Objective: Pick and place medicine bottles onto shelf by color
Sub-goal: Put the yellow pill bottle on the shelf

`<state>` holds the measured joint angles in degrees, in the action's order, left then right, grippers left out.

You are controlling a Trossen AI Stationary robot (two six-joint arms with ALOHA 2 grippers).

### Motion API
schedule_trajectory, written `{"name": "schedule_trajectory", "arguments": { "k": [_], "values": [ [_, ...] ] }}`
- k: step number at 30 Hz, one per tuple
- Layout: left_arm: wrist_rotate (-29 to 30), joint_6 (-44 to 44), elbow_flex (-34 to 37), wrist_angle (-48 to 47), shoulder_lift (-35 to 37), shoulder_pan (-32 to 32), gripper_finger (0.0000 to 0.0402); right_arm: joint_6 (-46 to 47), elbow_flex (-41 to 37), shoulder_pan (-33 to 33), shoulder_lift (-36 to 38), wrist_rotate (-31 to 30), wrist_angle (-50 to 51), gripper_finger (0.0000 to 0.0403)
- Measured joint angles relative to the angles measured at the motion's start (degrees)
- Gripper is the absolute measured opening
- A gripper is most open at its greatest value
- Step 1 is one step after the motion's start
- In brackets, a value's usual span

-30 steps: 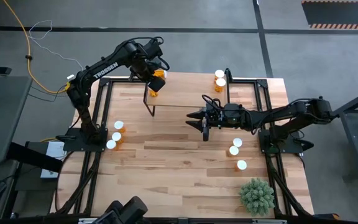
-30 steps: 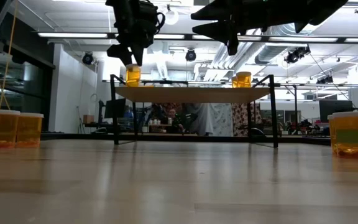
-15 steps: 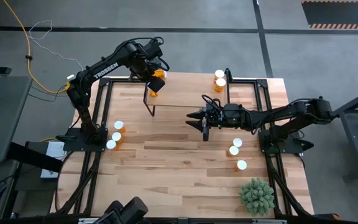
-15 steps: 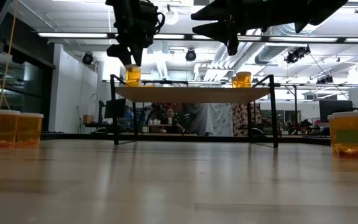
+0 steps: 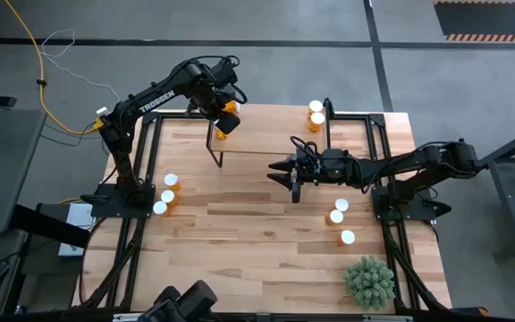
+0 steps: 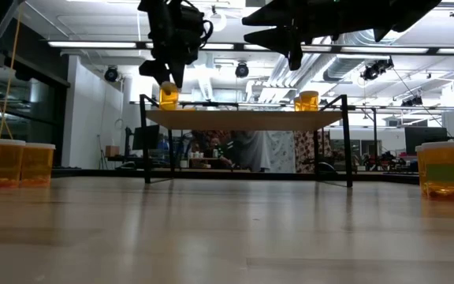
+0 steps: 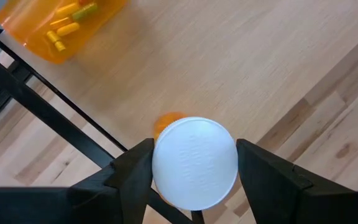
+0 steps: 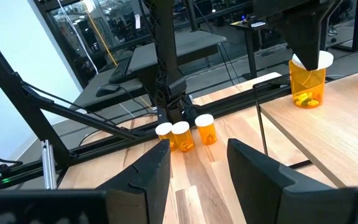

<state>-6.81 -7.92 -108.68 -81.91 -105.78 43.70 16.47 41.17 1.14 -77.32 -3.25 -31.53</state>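
My left gripper hangs open over the shelf's far left corner. Its fingers stand on either side of the white cap of an orange medicine bottle, which stands upright on the shelf. A second bottle shows close beside it. Two more bottles stand at the shelf's far right corner. My right gripper hovers open and empty over the table's middle, just off the shelf's near edge. My left gripper comes at the bottle from above, pointing down, one finger on each side of the cap. I cannot tell whether the fingers touch the cap. The bottle stands upright on its base on the shelf.
Three bottles stand together near the table's left edge, and three more stand on the right side. A green spiky plant sits at the near right corner. The shelf's thin black legs rise from the table.
My left gripper has barely moved over the bottle. The bottle has stayed upright on the shelf.
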Motion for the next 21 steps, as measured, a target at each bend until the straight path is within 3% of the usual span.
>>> {"name": "schedule_trajectory", "arguments": {
  "k": [21],
  "values": [
    [2.60, 0.02, 0.20, -1.14, 2.38, 0.04, 0.0207, 0.00, 0.00, 0.00, 0.00, 0.00, 0.04, 0.0152]
  ]
}}
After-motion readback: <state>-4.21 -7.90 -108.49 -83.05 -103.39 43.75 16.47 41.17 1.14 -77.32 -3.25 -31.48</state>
